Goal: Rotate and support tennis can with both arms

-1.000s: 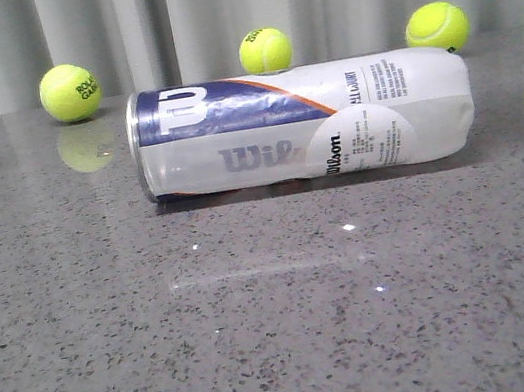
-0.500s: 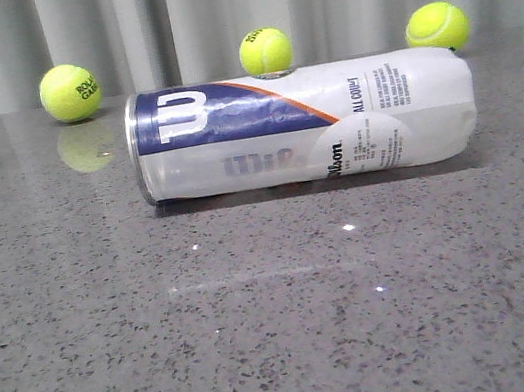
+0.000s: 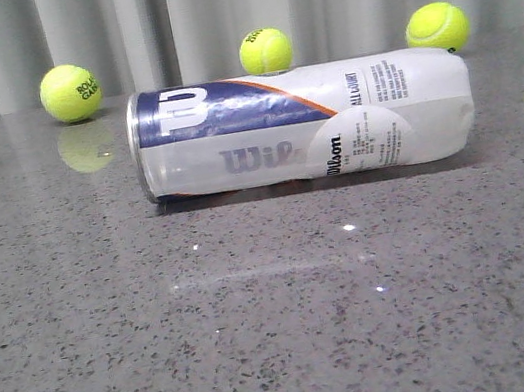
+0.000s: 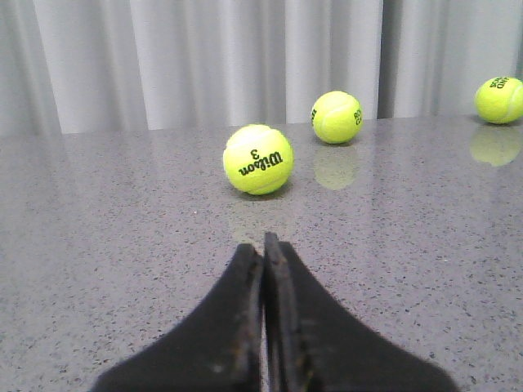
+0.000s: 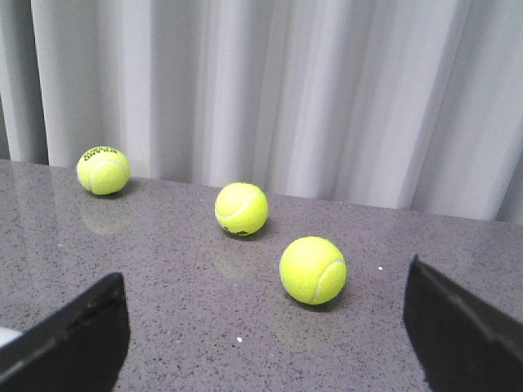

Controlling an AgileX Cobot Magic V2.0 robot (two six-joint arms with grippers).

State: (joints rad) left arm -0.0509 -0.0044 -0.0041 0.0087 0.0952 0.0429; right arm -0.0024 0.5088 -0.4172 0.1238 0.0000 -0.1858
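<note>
The left gripper (image 4: 263, 245) shows two matte black, wedge-shaped fingers (image 4: 233, 318) with scuffed, slightly chipped inner edges, tapering to narrow tips. The right gripper (image 5: 265, 327) shows two broad black fingers (image 5: 69, 339) with flat, angular faces and plain surfaces

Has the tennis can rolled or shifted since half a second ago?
Yes. The tennis can rolled in place: its navy band sits higher again, while it stays below the middle ball.

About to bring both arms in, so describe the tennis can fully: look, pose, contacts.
The tennis can lies on its side across the grey speckled table, silver metal rim toward the left, rounded end toward the right. Clear plastic with a white, navy and orange Wilson label. It appears slightly crumpled at the right end. Only the table touches it; no gripper shows in the front view.
</note>
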